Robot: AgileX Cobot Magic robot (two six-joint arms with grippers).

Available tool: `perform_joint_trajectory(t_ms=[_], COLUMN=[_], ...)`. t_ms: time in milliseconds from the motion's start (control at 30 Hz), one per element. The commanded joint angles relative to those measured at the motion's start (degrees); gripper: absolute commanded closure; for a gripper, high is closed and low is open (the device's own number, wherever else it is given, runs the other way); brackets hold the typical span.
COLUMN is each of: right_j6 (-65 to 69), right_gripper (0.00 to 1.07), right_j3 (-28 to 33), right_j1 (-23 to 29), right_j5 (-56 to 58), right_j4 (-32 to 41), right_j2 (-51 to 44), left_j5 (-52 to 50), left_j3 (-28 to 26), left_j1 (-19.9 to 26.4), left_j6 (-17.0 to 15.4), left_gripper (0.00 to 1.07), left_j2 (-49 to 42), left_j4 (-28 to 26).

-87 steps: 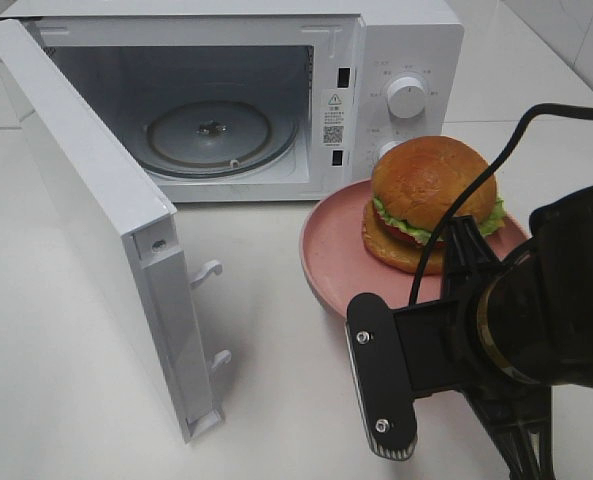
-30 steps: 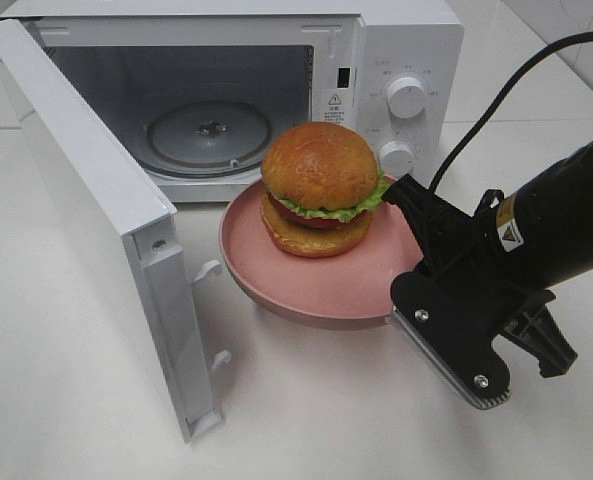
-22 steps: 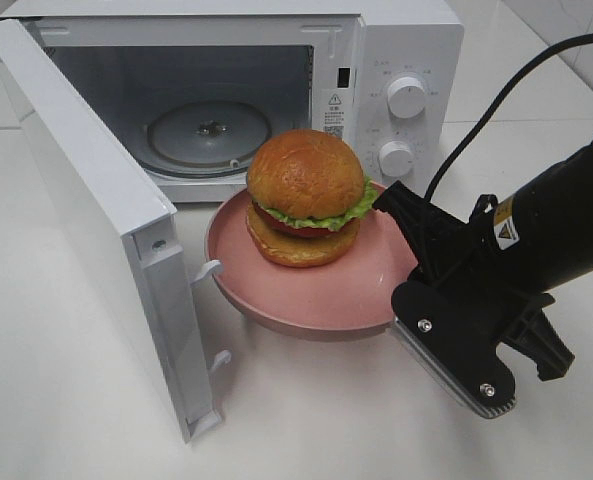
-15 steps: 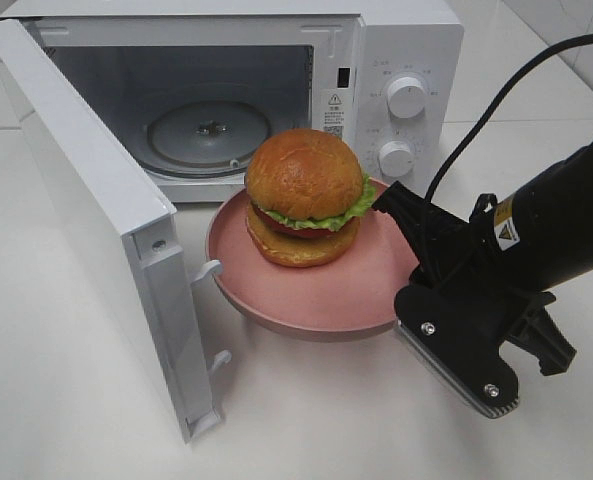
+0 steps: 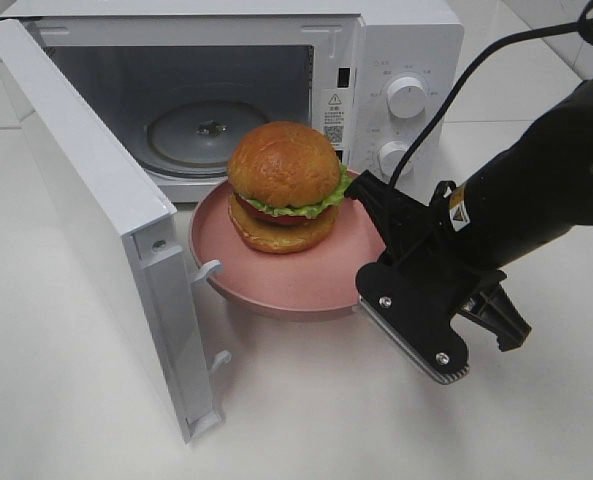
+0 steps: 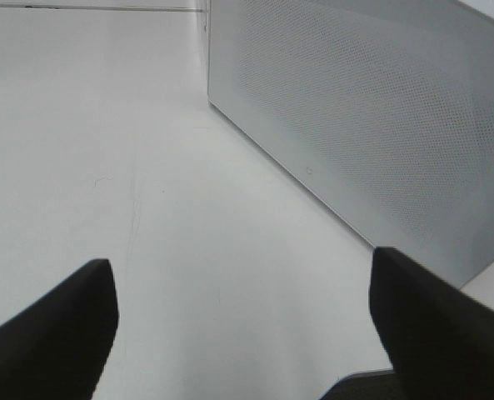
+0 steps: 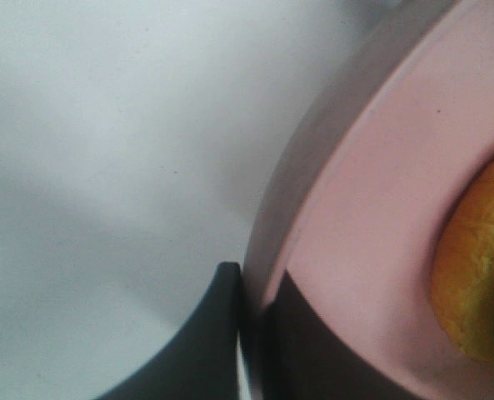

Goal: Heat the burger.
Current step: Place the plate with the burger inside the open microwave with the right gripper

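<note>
Burger [image 5: 283, 185] upright on pink plate [image 5: 306, 285]

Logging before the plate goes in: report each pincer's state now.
Left pincer: open, holding nothing.
Right pincer: shut on the rim of the pink plate, which carries the burger.

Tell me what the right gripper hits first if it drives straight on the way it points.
The rim of the pink plate that the right gripper grips; beyond that, the table top.
</note>
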Motion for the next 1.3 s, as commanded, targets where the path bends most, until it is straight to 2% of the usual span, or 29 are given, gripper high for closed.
perform_joint_trajectory(t_ms=[33,933,1167,1300], right_j6=[0.06,0.29,1.32,4.30], right_gripper=[1.07,1.07,1.07,1.07], right_j3=[-3.09,-17.42,-22.35,-26.41], right_j1=[-0.29,-0.23,-0.23,-0.23], right_j5=[-3.67,-2.81,-1.43,0.17], right_j4=[-0.23,-0.52,-0.69,-3.38], right_j2=[1.49,13.24,16.62,19.48], left_j5=[0.11,0.11,0.11,0.11], left_j3=[0.17,0.17,0.17,0.17], left_j1=[-0.23,-0.23,-0.23,-0.23], left_j6=[0.06,0.06,0.06,0.06], left_gripper=[0.28,0.28,0.28,0.28], left_j2=[0.06,0.06,0.06,0.06], left_j4=[0.06,0.06,0.06,0.06])
